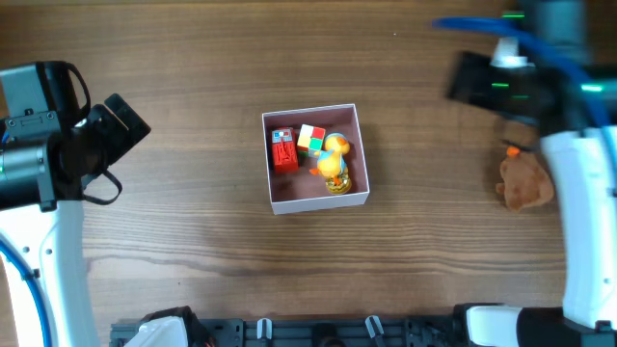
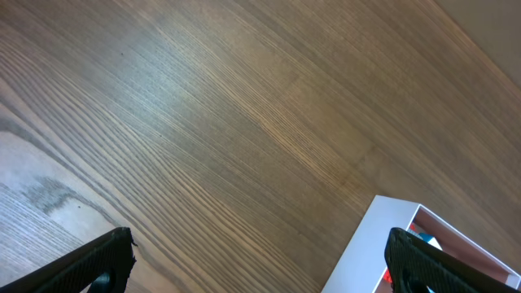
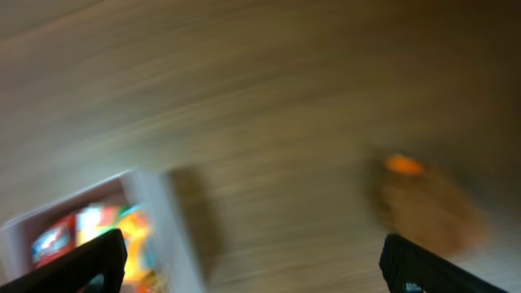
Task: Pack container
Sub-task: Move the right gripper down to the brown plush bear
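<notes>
1. The left end effector (image 2: pixel 259 244) hangs over the bare wooden worktop (image 1: pixel 193 58). Its two fingers are spread wide, with nothing between them.
2. The container (image 1: pixel 323 201) stands on the worktop well off to that end effector's right. In the left wrist view only one white corner of it shows, just beside one finger.
3. Inside the container, a red toy (image 1: pixel 284 151), a multi-coloured cube (image 1: pixel 310 138) and a yellow duck (image 1: pixel 334 166) lie packed close together.
4. The right end effector (image 3: pixel 252 240) is also spread apart and grips nothing. Its wrist view is badly blurred.
5. From the right end effector, the container lies to the left, well apart.
6. A brown plush toy (image 1: pixel 525 183) with a small orange patch lies nearer that end effector. It is on the worktop outside the container, on the side toward the arm's base.
</notes>
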You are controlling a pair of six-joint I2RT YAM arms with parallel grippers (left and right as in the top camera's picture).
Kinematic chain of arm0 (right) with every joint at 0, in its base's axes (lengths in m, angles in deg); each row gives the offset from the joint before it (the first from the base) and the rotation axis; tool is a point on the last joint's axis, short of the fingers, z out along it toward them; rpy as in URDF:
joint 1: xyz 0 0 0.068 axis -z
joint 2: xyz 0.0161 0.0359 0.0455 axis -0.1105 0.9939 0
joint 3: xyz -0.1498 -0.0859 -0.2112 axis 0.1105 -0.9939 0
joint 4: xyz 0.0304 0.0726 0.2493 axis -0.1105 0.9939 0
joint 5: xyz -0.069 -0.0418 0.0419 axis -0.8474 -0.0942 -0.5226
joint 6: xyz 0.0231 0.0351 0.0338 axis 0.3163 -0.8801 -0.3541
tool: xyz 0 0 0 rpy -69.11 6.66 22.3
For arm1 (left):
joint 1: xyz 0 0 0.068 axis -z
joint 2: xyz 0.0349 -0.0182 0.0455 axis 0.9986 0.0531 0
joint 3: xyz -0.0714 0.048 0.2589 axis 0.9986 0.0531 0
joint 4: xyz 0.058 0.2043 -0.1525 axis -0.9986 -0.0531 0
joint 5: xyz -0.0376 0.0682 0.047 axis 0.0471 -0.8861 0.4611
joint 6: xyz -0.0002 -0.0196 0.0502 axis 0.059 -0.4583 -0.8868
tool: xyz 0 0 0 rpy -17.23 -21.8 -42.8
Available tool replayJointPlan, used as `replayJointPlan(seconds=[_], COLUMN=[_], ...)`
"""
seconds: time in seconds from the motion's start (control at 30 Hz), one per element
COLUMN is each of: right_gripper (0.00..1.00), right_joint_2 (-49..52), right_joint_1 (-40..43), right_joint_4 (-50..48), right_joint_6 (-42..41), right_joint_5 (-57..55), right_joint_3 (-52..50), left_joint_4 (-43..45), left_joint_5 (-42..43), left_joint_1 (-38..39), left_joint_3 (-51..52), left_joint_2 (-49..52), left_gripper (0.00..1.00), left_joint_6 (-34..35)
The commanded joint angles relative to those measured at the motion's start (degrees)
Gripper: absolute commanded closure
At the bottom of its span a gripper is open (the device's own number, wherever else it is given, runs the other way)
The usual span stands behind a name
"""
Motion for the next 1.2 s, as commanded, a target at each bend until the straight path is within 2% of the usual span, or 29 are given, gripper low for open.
replayJointPlan(seconds=[0.0,0.1,0.3,0.57,0.87,1.17], right_gripper=[0.00,0.00,0.00,0.00,0.00,0.01], right_joint_2=[2.6,4.5,8.1,15.5,26.5,28.0], right_joint_1=[11.6,18.3,24.6,26.7,26.7,26.7], right_joint_4=[1.7,1.1,-7.7,-12.8,-14.1,-15.3], right_joint_6=[5.1,8.9,18.4,20.9,21.8,21.3], right_joint_5=[4.3,4.2,4.2,3.8,0.7,0.7], right_joint_3=[-3.0,-9.2,-23.1,-23.8,-23.9,-24.6], left_joint_4=[0.0,0.0,0.0,0.0,0.0,0.0], left_joint_5=[0.4,0.4,0.4,0.4,-0.6,-0.6], left_joint_1=[-0.4,-0.4,-0.4,-0.4,-0.4,-0.4], left_joint_3=[-0.7,-0.7,-0.7,-0.7,-0.7,-0.7], left_joint_2=[-0.6,-0.6,-0.6,-0.6,-0.5,-0.6], left_gripper=[0.00,0.00,0.00,0.00,0.00,0.00], left_joint_6=[-0.9,-1.0,-0.9,-0.9,-0.9,-0.9])
